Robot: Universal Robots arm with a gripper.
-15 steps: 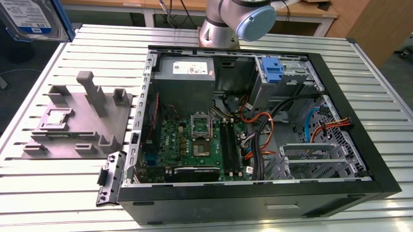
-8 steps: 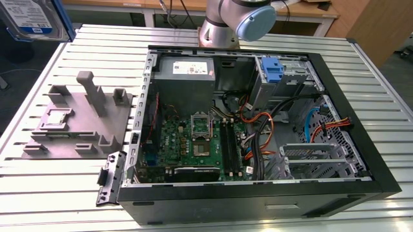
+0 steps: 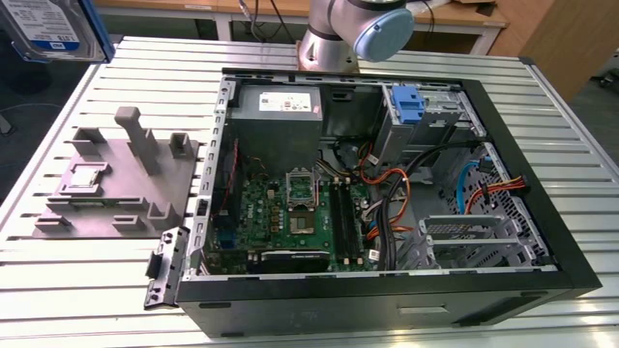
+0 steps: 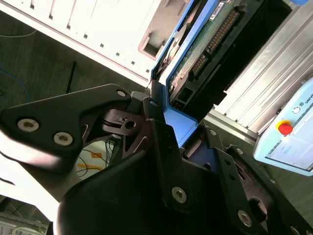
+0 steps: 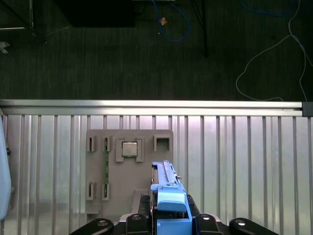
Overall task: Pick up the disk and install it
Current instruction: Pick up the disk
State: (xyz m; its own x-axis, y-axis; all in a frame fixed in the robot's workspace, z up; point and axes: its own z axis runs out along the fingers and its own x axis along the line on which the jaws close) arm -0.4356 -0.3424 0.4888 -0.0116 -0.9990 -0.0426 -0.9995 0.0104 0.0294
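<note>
Fingers (image 4: 164, 147) of the black hand (image 4: 182, 128) pinch the blue plastic carrier frame of the flat rectangular silver-grey disk (image 4: 205, 44). The disk stands on edge between them, its green circuit board showing in the second wrist view. At the exterior view's far left the disk (image 3: 53, 29) is raised above the slatted metal table (image 3: 97, 275), white-and-blue label facing the camera. It is well apart from the open black computer case (image 3: 387, 290). A grey plastic stand with upright posts (image 3: 116, 181) lies on the table just beside the case, on the exterior view's left. In the first wrist view the hand (image 5: 168, 208) holds the disk (image 5: 166, 178) edge-on above that stand (image 5: 129, 166).
</note>
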